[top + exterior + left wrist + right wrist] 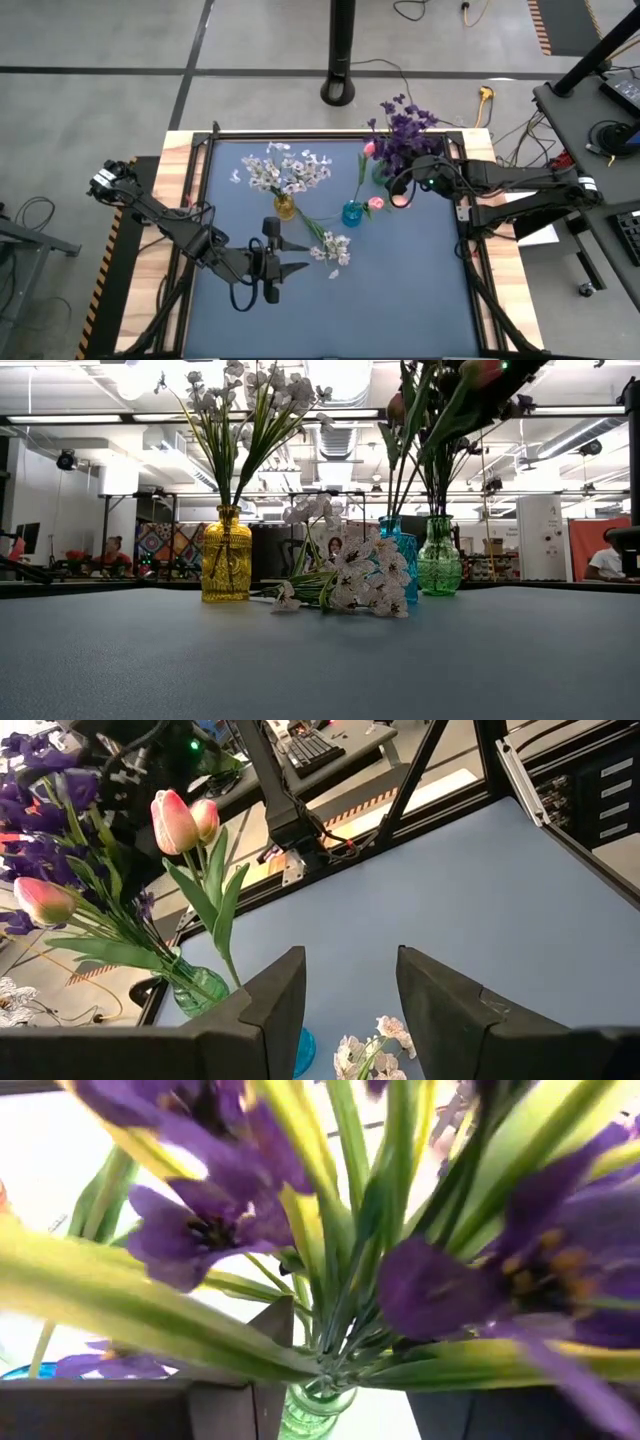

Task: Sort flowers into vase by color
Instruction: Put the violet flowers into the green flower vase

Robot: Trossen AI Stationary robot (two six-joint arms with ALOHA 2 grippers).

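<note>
**High view: three vases filled, one white spray loose on the table**

High view shows the dark blue table (400, 300) with both arms over it. The left arm reaches in from the left edge, and the left gripper (296, 256) hovers over the near-middle of the table with its fingers partly open and nothing between them. Just to its right lies a loose white spray (331, 248) flat on the table, apart from the fingers. The right arm comes in from the right edge, and the right gripper (397, 187) sits at the far right by the green vase; its wrist view shows its two fingers parted around the stems just above the vase mouth, but whether they press on any stem cannot be told.

The purple flowers (405, 132) stand in the green vase (439, 558) at the far right, with leaves fanning out. The white flowers (285, 170) stand upright in the yellow vase (226, 555), far left of centre. The blue vase (352, 213) sits between the two others, just beside the green one, and holds pink tulips (186, 820) on long green stems. One more tulip (43, 900) leans out among the purple blooms.
</note>
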